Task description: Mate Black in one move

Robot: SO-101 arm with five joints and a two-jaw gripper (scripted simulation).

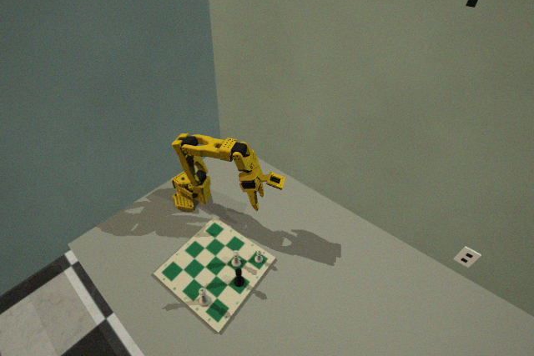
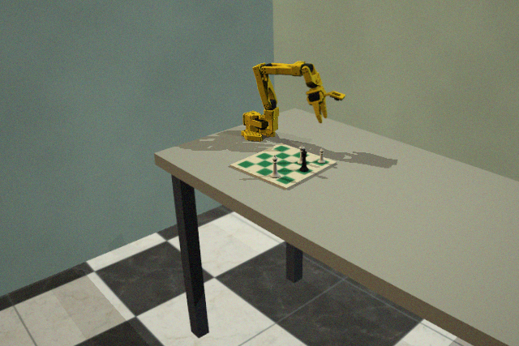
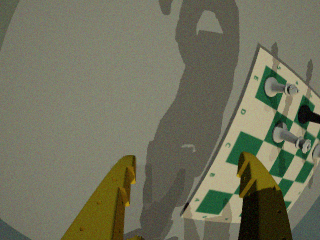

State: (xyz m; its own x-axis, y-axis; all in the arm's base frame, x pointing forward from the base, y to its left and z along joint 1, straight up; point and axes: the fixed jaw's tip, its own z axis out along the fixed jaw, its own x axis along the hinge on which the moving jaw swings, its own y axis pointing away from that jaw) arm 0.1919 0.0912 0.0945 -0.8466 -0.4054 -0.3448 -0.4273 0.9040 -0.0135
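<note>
The pincer (image 1: 255, 202) hangs high above the bench (image 2: 377, 208), off the far side of the chessboard (image 1: 172, 257), with its jaws parted a little and nothing between them; the wrist view shows bare bench surface through the gap. All four pieces stand upright on the board: the black king (image 1: 238, 276) on a green square near the right edge, a white piece (image 1: 235, 258) on the square just behind it, a smaller white piece (image 1: 258, 256) in the far right corner square, and a taller white piece (image 1: 203, 297) alone near the front edge. Which of the white pieces is to deliver mate I cannot tell at this size. The principal hazard lies in the crowding: the black king and the two white pieces beside it stand close together, so a descent with the jaws at an ill-chosen angle could clip a neighbour and topple or shift it out of its square. The present narrow opening may also ride down onto a piece's head rather than straddle it. A tilted release would leave the moved piece leaning or straddling a line.
</note>
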